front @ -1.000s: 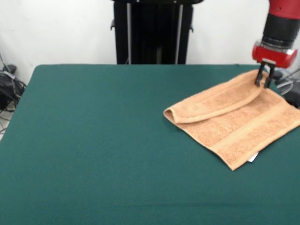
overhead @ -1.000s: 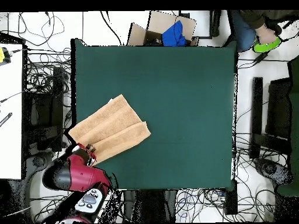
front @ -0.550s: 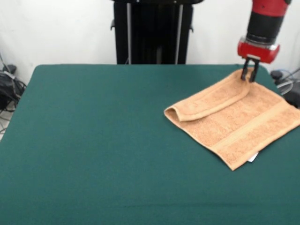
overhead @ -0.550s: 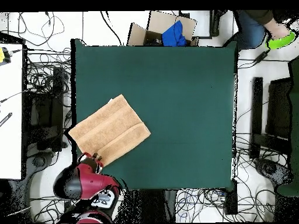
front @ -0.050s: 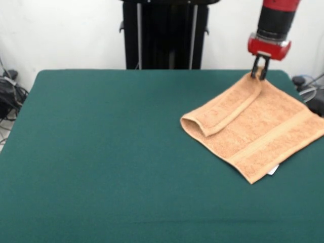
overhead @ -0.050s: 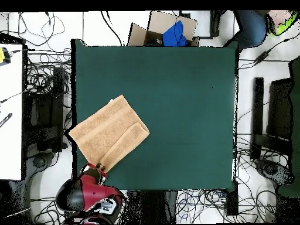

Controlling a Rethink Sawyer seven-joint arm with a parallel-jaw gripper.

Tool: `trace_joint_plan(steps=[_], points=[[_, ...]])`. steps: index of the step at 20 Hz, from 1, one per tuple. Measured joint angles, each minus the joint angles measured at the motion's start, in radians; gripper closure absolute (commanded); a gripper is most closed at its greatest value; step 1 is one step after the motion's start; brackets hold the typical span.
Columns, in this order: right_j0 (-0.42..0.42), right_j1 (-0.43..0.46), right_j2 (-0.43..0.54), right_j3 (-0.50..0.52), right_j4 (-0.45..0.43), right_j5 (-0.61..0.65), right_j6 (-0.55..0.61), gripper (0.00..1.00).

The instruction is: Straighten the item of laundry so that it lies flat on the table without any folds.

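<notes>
The peach-orange item of laundry (front @ -0.050s: 263, 134) lies at the right of the green table (front @ -0.050s: 101, 152). Its far edge is doubled over in a narrow flap (front @ -0.050s: 223, 114) that ends in a rounded fold at the left. A small white tag (front @ -0.050s: 273, 170) peeks out at its near edge. My gripper (front @ -0.050s: 259, 73) is shut on the towel's far corner, close to the table's far edge. From overhead, the item of laundry (overhead @ -0.050s: 108, 137) sits near the table's (overhead @ -0.050s: 187, 105) lower left corner, with the gripper (overhead @ -0.050s: 99, 170) at its bottom tip.
The towel's right side reaches the table's right edge in the front view. In the overhead view a cardboard box (overhead @ -0.050s: 167, 32) with blue cloth and a person (overhead @ -0.050s: 258, 26) are beyond the top edge. Cables ring the table, and a white desk (overhead @ -0.050s: 9, 105) stands at left.
My gripper has carried the pinched corner left and toward the table's far edge in the front view. The doubled-over flap has grown narrower and more of the towel lies uncovered.
</notes>
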Motion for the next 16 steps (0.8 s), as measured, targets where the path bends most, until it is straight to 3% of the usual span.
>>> trace_joint_plan(steps=[16], points=[[0.0,-0.001,0.009,0.052,0.0,-0.05,0.0,1.0]])
